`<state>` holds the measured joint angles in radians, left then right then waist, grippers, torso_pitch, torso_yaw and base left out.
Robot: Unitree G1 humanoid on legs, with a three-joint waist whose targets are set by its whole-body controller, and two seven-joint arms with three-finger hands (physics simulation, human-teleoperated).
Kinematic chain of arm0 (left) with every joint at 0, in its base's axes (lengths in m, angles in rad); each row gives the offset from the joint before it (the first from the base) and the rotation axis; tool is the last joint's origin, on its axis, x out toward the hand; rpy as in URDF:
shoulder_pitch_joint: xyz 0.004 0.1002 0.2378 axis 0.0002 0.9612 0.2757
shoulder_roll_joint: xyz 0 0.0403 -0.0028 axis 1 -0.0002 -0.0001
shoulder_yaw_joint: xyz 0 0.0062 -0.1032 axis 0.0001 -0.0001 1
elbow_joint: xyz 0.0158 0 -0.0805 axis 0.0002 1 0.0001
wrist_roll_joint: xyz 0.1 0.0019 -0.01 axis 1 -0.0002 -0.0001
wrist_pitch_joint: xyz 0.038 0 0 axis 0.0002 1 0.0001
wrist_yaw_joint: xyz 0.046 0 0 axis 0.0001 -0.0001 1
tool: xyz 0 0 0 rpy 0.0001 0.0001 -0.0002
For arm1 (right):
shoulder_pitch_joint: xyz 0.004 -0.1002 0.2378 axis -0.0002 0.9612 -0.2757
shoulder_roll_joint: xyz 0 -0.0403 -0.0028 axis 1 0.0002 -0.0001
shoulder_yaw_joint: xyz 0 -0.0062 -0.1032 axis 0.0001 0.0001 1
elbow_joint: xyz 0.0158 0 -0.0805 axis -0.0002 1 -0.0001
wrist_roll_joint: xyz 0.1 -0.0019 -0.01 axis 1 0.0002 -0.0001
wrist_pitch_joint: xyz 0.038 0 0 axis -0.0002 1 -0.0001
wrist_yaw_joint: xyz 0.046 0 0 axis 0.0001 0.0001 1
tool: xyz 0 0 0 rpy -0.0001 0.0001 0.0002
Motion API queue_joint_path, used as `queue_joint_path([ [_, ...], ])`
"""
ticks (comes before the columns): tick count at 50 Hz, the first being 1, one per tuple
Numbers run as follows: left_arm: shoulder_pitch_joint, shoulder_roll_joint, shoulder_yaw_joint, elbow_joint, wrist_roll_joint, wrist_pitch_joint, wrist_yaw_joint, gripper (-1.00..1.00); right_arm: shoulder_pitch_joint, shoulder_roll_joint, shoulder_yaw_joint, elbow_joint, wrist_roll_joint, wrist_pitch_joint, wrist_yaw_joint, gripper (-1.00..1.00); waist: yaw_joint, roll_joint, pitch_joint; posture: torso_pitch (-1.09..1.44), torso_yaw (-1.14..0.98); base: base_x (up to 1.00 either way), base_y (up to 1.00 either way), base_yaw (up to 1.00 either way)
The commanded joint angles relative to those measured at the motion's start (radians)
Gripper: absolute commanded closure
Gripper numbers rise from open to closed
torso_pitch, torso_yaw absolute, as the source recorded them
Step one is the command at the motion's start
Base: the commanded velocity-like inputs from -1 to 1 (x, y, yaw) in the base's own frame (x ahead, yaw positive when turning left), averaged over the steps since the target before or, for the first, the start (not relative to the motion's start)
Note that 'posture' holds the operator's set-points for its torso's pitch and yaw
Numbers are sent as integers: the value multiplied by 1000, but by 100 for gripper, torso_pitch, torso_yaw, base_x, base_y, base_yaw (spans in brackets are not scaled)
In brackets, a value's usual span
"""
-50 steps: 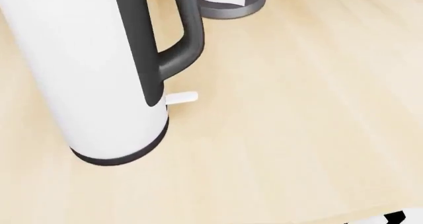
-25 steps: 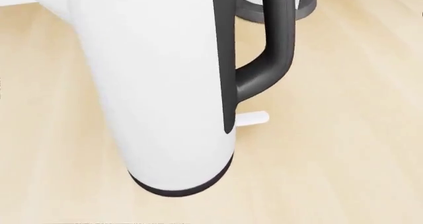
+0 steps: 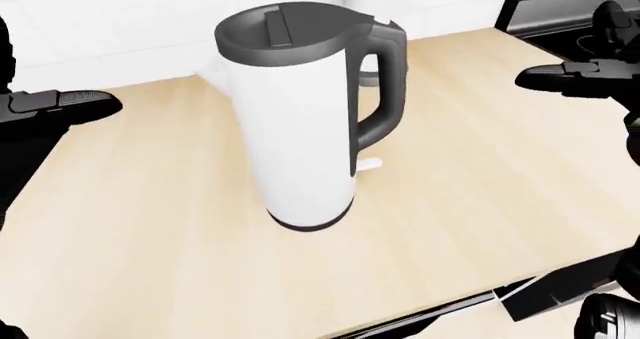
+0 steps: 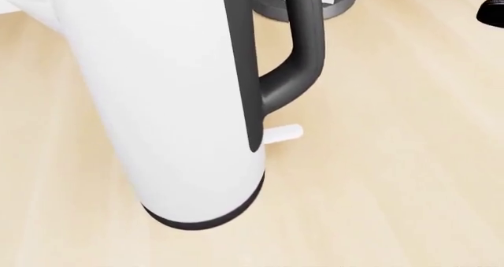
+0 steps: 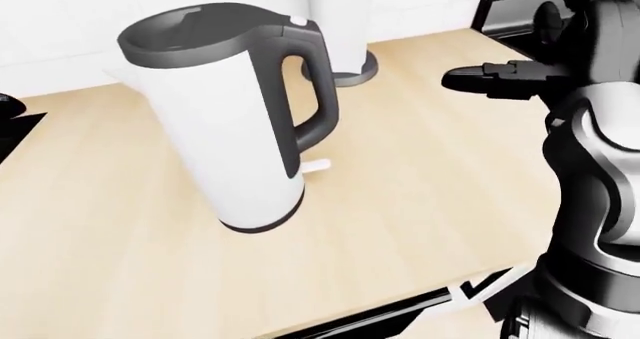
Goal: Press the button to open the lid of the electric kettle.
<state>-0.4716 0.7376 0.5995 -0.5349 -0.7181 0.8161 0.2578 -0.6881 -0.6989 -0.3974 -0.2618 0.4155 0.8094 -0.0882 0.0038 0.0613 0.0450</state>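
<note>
Right black robot hand (image 5: 490, 80) floats at three o'clock from the tall white electric kettle (image 3: 300, 129), fingers spread, holding nothing. Left black robot hand (image 3: 60, 103) floats at nine o'clock, fingers also spread. No words show on the kettle. Its dark grey lid (image 3: 285, 31) is shut. It stands mid light wooden counter (image 3: 470, 189), with bare wood in front.

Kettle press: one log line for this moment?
kettle: upright on counter | lid: closed | left hand: open, clear of kettle | right hand: open, clear of kettle | button: unpressed
</note>
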Motion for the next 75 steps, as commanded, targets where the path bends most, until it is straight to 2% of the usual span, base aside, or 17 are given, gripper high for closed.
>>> queue_joint_path([
  [1,-15,4,8,-17,-4,-15,8,-100,-42,-17,-12,-16,-24,-25,16,-100,-2,-14,-23,-3,0,0,0,0],
  [11,-30,8,8,-15,-27,11,25,-100,-93,-6,14,29,-91,-37,60,-100,-3,-20,-76,-13,0,0,0,0],
  [22,-22,21,11,-12,-46,-3,36,-100,-166,17,62,117,-158,-69,99,-100,-4,-30,-151,-24,0,0,0,0],
  [30,-8,20,10,-19,-40,-5,30,-100,-237,41,95,196,-212,-98,129,-100,-5,-24,-211,-31,0,0,0,0],
  [36,-12,18,13,-18,-36,-7,29,-100,-296,56,113,270,-239,-114,134,-100,-5,-19,-240,-31,0,0,0,0],
  [44,-24,23,10,-17,-52,-5,41,-100,-350,76,139,353,-280,-151,161,-100,-7,-17,-254,-31,0,0,0,0],
  [54,-31,27,0,-14,-69,6,53,-100,-449,95,176,515,-345,-229,190,-100,-8,-11,-253,-31,0,0,0,0],
  [65,-34,29,1,-17,-74,18,57,-100,-571,149,221,809,-443,-404,229,-100,-12,0,-250,-31,0,0,0,0],
  [75,-32,29,2,-22,-84,21,64,-100,-736,177,248,1128,-510,-552,253,-100,-16,11,-248,-31,0,0,0,0],
])
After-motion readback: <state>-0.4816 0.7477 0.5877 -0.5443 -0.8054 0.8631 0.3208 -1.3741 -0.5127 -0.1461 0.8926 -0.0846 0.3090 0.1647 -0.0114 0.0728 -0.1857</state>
